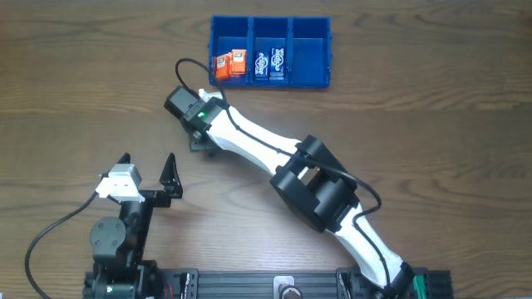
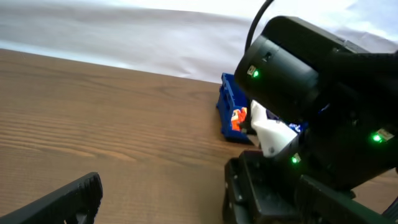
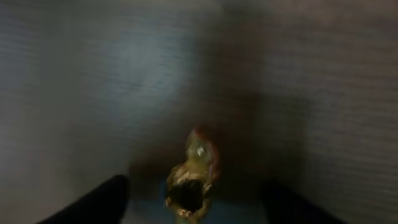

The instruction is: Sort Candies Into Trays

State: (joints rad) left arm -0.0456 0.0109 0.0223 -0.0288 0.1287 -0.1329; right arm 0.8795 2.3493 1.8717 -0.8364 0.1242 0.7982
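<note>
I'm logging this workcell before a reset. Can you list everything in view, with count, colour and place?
table: one, brown wood grain, under everything.
tray: one, blue, three compartments, at the table's far side near the middle; its right compartment is bare.
orange candies: apparently two, orange, in the tray's left compartment.
blue candies: one or two, hard to tell, blue, in the tray's middle compartment.
wrapped candy: one, gold and reddish, on the table between the right gripper's fingers, touching neither.
left gripper: one, black, open, over bare table near its arm's base.
right gripper: one, black, open, low over the table, left of the middle and in front of the tray.
</note>
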